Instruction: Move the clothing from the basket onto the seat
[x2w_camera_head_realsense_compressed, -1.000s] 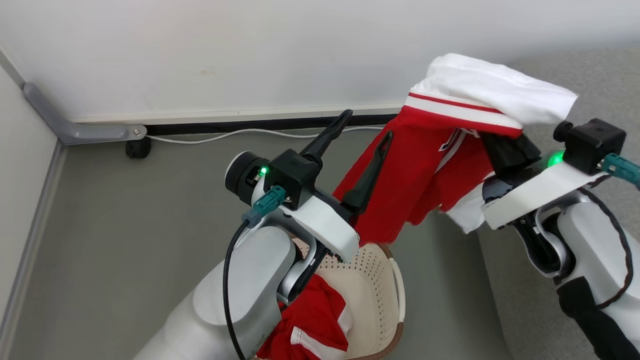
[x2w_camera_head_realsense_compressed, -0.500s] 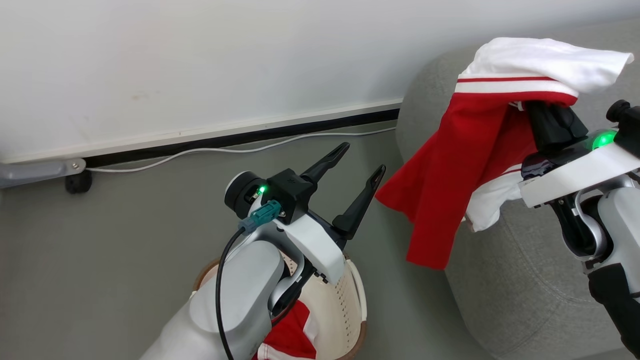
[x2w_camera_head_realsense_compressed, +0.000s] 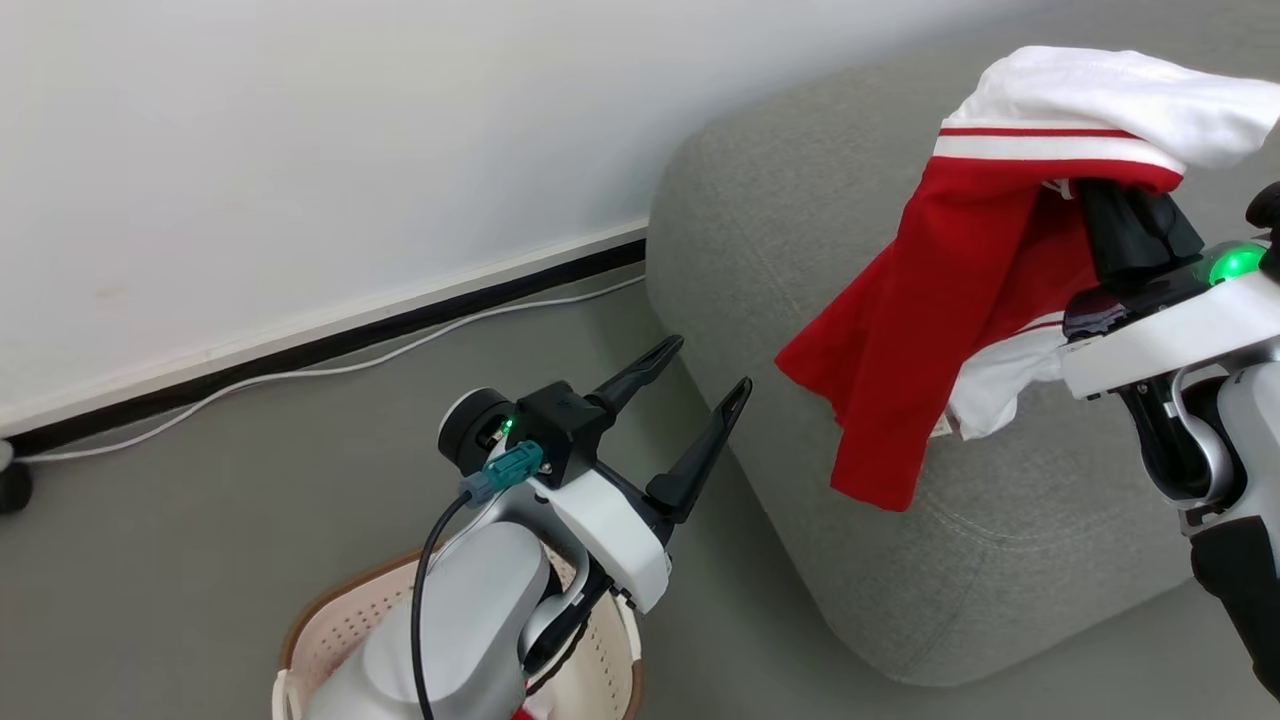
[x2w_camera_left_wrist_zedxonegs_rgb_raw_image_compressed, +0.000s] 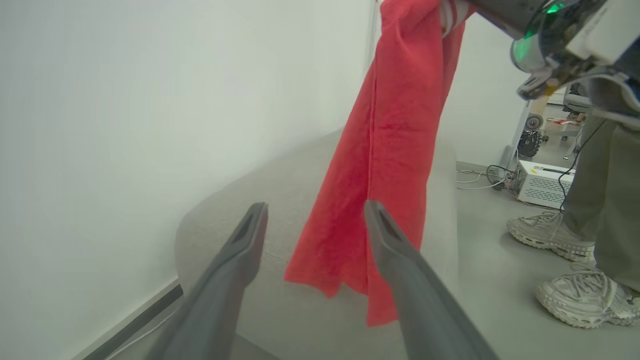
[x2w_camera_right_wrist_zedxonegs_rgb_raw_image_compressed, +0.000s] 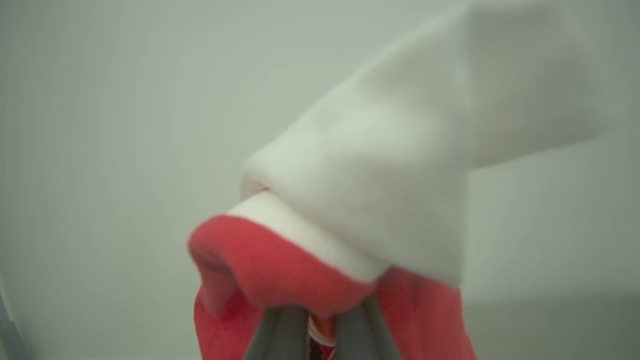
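One clothing piece (x2w_camera_head_realsense_compressed: 930, 330), pinched by right gripper (x2w_camera_right_wrist_zedxonegs_rgb_raw_image_compressed: 320, 325), overhangs the seat (x2w_camera_head_realsense_compressed: 800, 200) edge; left gripper (x2w_camera_head_realsense_compressed: 708, 365) gapes.

Left arm (x2w_camera_head_realsense_compressed: 470, 630) forward, jaws wide apart; right arm (x2w_camera_head_realsense_compressed: 1160, 335) raised, jaws clamped.

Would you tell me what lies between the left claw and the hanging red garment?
Nothing solid: in the head view, the open left claw and the garment are apart, with the sofa behind the gap.
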